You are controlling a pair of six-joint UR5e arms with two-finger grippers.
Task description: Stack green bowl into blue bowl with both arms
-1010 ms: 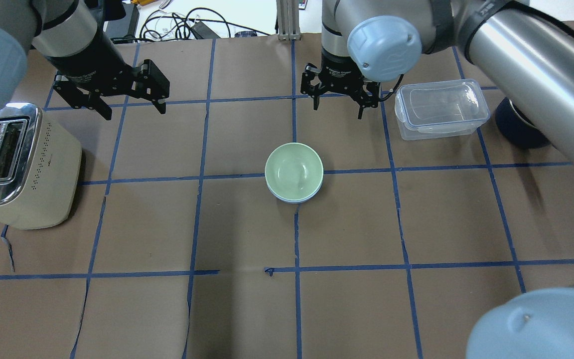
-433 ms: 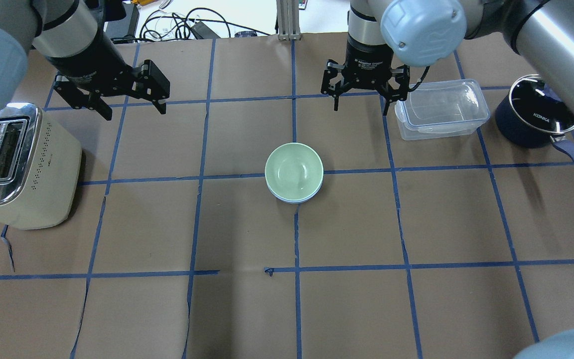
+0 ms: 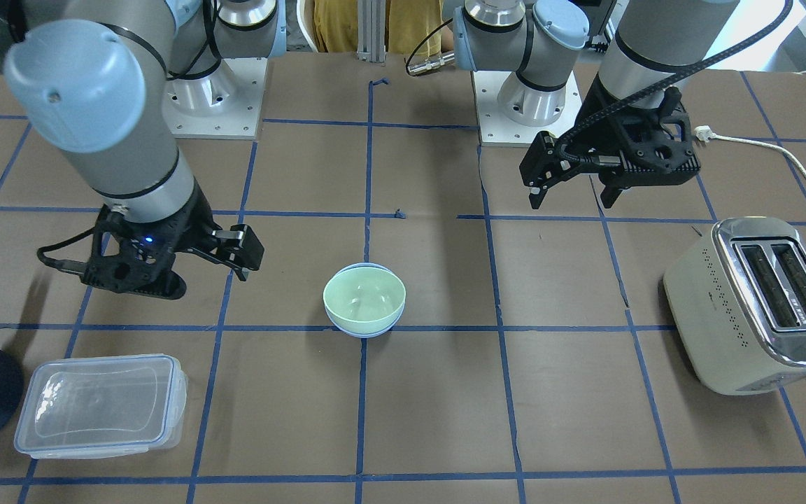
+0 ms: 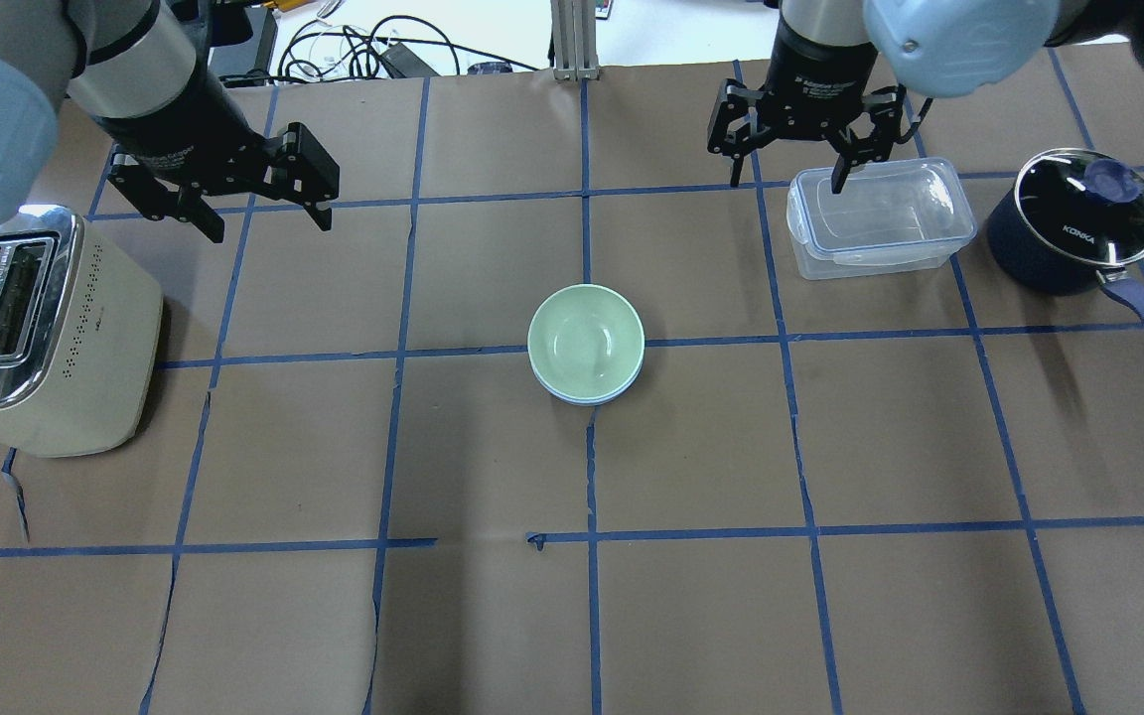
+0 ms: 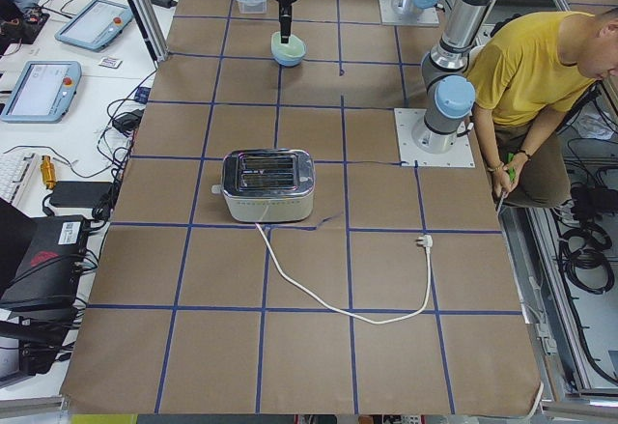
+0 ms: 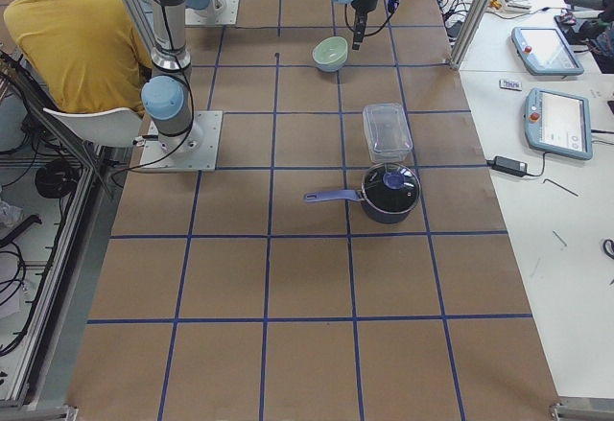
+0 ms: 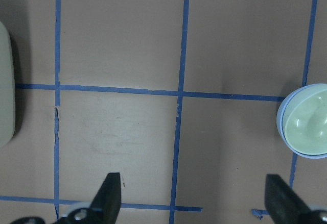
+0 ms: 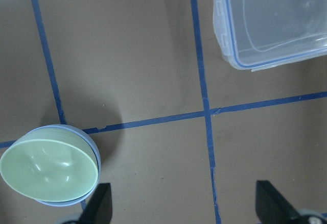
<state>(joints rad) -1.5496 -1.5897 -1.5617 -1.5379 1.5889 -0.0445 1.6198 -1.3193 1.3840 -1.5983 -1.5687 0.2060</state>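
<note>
Overhead: the small glossy mint-green bowl [image 4: 586,338] sits nested inside the light periwinkle-blue plastic bowl [image 4: 584,400], of which only a thin crescent shows at the near edge. The stack rests near the middle of the brown paper-covered table [image 4: 493,616], on a crossing of blue tape lines. The left gripper [image 4: 266,224] hangs well apart from it beside the cream toaster [image 4: 85,348], jaws spread wide. The right gripper [image 4: 786,181], jaws likewise apart, hovers at the corner of the clear plastic lidded container [image 4: 890,223].

Front-facing: blue rim peeks above and below the green bowl, whose inside is plain and shiny.

Side views: the stack is small and far; both grippers are clear of it.

Left wrist: the stack lies at the right edge, fingertips wide.

Right wrist: the stack is lower left, fingertips wide.
</note>
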